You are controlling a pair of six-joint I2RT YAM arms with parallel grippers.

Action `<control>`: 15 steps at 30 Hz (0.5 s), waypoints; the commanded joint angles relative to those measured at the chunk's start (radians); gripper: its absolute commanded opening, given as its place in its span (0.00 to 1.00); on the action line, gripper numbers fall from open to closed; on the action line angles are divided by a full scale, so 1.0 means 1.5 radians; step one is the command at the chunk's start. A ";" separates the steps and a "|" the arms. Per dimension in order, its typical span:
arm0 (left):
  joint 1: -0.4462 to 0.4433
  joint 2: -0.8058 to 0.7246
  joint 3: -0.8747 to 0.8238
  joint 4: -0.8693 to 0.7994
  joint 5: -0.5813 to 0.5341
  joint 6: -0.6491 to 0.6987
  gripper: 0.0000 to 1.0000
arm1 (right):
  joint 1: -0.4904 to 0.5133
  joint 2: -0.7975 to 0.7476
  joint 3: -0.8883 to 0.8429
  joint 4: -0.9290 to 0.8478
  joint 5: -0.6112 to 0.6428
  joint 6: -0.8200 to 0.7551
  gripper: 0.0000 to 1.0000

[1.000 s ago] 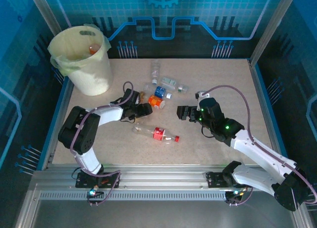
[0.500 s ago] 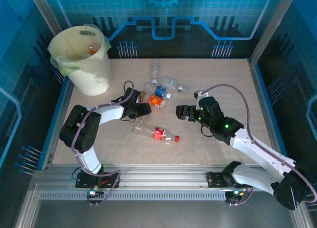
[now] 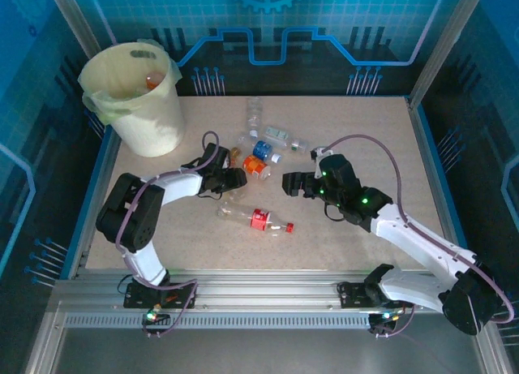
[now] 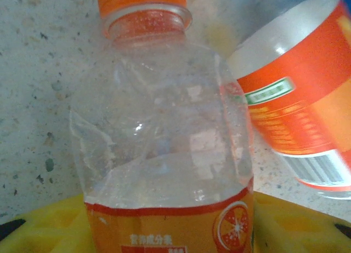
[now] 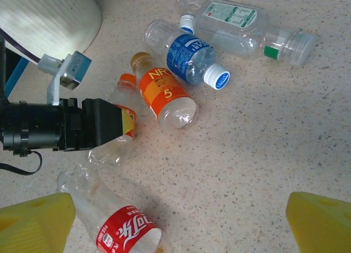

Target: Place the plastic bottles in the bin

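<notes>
grasp step: left fingers [image 4: 44, 225] clenched on crushed orange bottle [image 4: 164, 154], right fingers [image 5: 33, 220] released; next, reopen left fingers low by the table.

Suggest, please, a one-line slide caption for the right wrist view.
Open right gripper overlooks scattered plastic bottles while the left gripper straddles a crushed orange-capped bottle near the bin.

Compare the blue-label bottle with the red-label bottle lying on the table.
Label: the blue-label bottle wears blue, the red-label bottle red. Cap: the blue-label bottle's is white, the red-label bottle's red. Place: the blue-label bottle lies farther back on the table, the red-label bottle nearer the front. Both are clear plastic, lying on their sides.
</notes>
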 commanded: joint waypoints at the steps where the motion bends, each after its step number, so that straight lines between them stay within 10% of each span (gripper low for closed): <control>1: -0.006 -0.051 -0.017 0.018 -0.018 0.025 0.47 | -0.009 0.012 0.027 -0.012 -0.019 -0.005 1.00; 15: 0.009 -0.228 -0.066 0.002 -0.140 0.031 0.47 | -0.004 0.093 0.062 -0.006 -0.047 -0.023 1.00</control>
